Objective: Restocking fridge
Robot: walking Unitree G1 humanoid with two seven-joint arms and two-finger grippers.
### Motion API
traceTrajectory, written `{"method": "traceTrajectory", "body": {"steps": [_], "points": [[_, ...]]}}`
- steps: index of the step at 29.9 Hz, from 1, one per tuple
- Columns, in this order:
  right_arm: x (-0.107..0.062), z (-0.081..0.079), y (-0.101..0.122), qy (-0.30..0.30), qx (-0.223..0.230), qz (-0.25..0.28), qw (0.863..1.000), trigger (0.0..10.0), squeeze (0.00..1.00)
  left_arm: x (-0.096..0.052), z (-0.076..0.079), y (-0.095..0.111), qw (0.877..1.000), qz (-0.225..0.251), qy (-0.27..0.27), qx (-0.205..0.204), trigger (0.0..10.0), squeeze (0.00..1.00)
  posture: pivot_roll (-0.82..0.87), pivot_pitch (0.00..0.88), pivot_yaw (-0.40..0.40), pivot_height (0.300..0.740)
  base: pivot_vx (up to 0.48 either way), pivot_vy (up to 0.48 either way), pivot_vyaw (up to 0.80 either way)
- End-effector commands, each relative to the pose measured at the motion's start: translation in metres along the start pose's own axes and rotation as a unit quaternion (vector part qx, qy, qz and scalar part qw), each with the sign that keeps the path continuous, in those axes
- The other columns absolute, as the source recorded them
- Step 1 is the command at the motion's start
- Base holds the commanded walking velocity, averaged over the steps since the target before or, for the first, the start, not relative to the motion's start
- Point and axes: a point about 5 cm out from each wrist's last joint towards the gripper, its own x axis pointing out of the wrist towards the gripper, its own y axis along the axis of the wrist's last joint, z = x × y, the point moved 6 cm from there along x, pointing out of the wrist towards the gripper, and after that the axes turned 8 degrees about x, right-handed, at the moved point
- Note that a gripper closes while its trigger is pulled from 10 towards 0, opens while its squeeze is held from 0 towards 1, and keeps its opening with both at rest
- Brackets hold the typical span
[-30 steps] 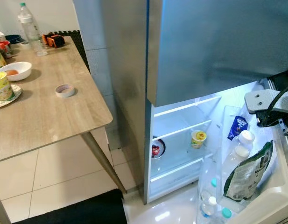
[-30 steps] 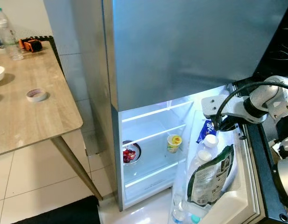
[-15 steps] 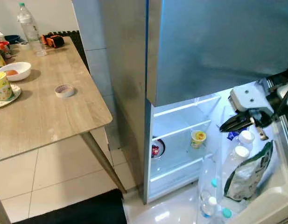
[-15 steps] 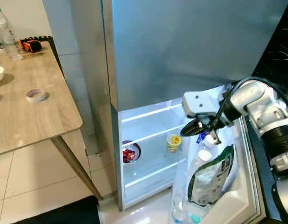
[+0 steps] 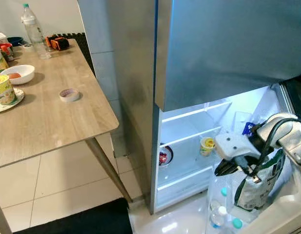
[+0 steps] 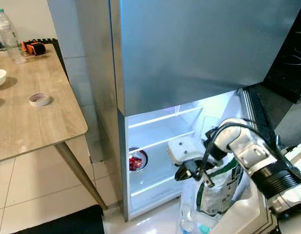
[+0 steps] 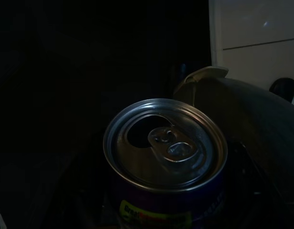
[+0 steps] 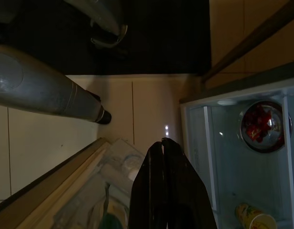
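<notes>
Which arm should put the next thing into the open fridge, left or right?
Probably the left. The left gripper holds a can, ready to shelve. The right gripper is shut and empty, hanging in front of the door rack beside the green bag.

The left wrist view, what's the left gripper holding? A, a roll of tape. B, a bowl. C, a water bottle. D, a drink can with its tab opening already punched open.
D: the drink can sits close before the camera, its silver top showing a dark open hole beside the pull tab.
</notes>
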Motion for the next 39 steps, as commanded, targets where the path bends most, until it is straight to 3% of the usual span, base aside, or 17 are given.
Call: {"method": "traceTrajectory", "body": {"steps": [1, 8, 19, 24, 39], "points": [[0.005, -0.005, -0.007, 0.001, 0.011, -0.023, 1.0, 10.0, 0.0, -0.001, 0.007, -0.009, 1.0, -0.014, -0.008, -0.001, 10.0, 0.0, -0.12, 0.033, -0.04, 0.74, 0.0, 0.0, 0.0], [-0.002, -0.001, -0.041, -0.032, 0.057, -0.095, 0.993, 10.0, 0.0, -0.001, 0.008, -0.011, 1.0, -0.015, -0.007, -0.003, 10.0, 0.0, -0.12, 0.034, -0.045, 0.74, 0.0, 0.0, 0.0], [-0.012, -0.003, -0.077, -0.075, 0.142, -0.113, 0.98, 10.0, 0.0, -0.001, 0.01, -0.011, 1.0, -0.015, -0.009, -0.007, 10.0, 0.0, -0.12, 0.034, -0.048, 0.74, 0.0, 0.0, 0.0], [-0.025, -0.007, -0.098, -0.099, 0.18, -0.136, 0.969, 10.0, 0.0, -0.001, 0.009, -0.012, 1.0, -0.016, -0.009, -0.006, 10.0, 0.0, -0.13, 0.036, -0.045, 0.74, 0.0, 0.0, 0.0], [-0.059, -0.01, -0.138, -0.161, 0.237, -0.199, 0.937, 10.0, 0.0, -0.001, 0.009, -0.012, 1.0, -0.016, -0.009, -0.007, 10.0, 0.0, -0.13, 0.037, -0.046, 0.74, 0.0, 0.0, 0.0]]}}
